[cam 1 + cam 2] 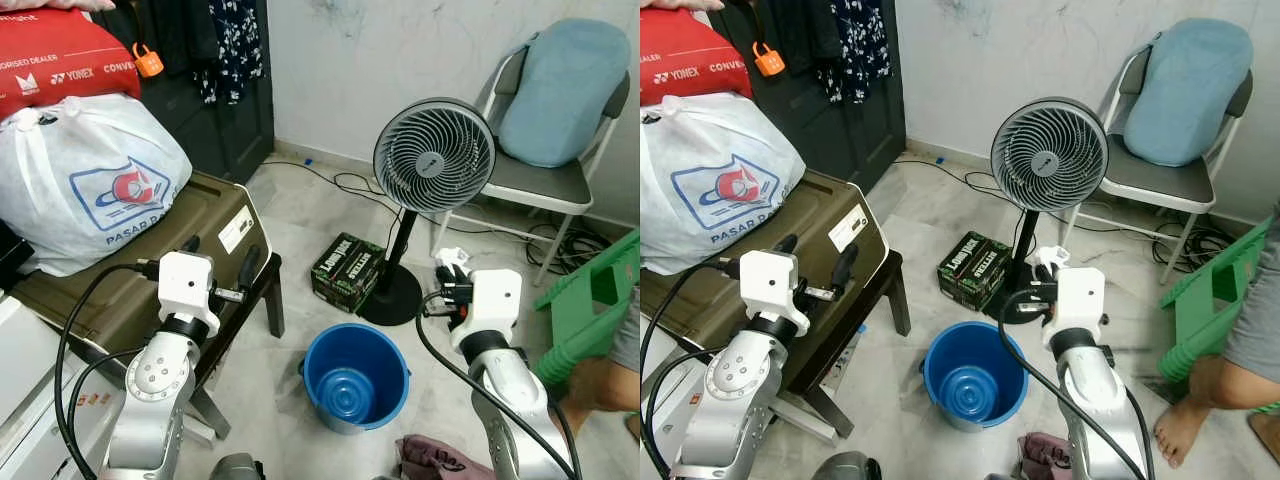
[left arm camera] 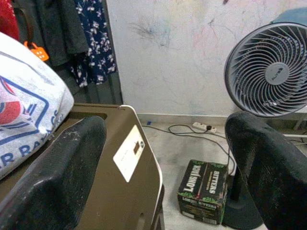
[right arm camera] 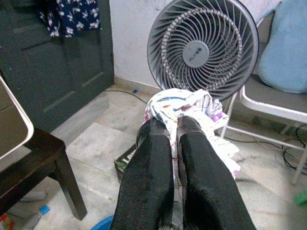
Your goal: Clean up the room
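Right tool (image 3: pixel 175 127), at lower right of the head view, is clamped on a crumpled patterned cloth (image 3: pixel 192 103). It should travel left over the blue bucket (image 1: pixel 356 377) at lower centre before releasing. Left tool (image 2: pixel 165 158) gapes, holding nothing.

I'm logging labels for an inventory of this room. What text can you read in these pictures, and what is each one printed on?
"YONEX", "CONVE…" and "…ORISED DEALER", cut off: red bag.
"PASAR RA…", partly hidden: white plastic bag.
"LONG JACK BITTERS": green-and-black carton.
Badge at the centre of the fan: too small to read.
White label on the olive case: too blurred to read.
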Robot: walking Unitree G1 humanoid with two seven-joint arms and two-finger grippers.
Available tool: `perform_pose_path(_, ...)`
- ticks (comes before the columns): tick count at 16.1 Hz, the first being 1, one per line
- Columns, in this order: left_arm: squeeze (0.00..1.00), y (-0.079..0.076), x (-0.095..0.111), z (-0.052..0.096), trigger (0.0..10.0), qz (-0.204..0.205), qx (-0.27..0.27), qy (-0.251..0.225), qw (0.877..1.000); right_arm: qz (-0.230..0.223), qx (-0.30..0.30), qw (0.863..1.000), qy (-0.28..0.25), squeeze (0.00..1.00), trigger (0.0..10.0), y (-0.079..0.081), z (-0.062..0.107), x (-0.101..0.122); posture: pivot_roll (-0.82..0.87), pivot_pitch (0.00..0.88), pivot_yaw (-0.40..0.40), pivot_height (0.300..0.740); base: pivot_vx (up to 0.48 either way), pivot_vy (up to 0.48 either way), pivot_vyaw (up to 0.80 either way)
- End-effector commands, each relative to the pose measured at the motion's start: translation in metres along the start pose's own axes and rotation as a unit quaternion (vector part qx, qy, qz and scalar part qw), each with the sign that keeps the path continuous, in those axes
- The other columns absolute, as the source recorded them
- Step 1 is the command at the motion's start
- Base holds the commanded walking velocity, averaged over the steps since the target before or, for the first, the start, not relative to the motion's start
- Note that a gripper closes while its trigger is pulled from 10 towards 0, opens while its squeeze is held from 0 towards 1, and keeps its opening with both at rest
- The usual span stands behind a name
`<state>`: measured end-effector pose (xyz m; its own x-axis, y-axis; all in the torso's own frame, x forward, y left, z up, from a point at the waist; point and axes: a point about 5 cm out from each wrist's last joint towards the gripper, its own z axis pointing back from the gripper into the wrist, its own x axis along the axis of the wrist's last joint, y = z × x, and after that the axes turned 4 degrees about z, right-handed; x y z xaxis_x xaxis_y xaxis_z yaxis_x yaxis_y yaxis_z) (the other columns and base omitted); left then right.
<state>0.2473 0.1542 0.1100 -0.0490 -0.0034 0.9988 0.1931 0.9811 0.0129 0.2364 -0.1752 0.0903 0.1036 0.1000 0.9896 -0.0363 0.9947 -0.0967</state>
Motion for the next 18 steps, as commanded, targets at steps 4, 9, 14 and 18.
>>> perform_pose_path(4, 0.0, -0.008, -0.005, 0.003, 10.0, 0.018, -0.014, 0.014, 1.0, -0.01, -0.034, 0.999, -0.003, 0.0, 10.0, -0.01, 0.008, 0.003, -0.08, 0.0, -0.007, 0.74, 0.0, 0.0, 0.0)
perform_pose_path(9, 0.0, -0.015, -0.009, -0.001, 10.0, 0.032, -0.03, 0.022, 0.999, 0.01, -0.013, 1.0, 0.005, 0.0, 10.0, -0.008, 0.011, 0.0, -0.09, 0.0, -0.004, 0.74, 0.0, 0.0, -0.27)
perform_pose_path(14, 0.0, -0.019, -0.006, -0.003, 10.0, 0.034, -0.048, 0.016, 0.998, 0.012, -0.001, 1.0, -0.005, 0.0, 10.0, -0.003, 0.004, 0.005, -0.09, 0.0, -0.007, 0.74, 0.0, 0.0, -0.25)
perform_pose_path(18, 0.0, -0.019, -0.006, 0.0, 10.0, 0.036, -0.052, 0.015, 0.998, 0.013, 0.012, 1.0, -0.006, 0.0, 10.0, 0.0, 0.003, 0.006, -0.08, 0.0, -0.015, 0.74, 0.0, 0.0, 0.0)
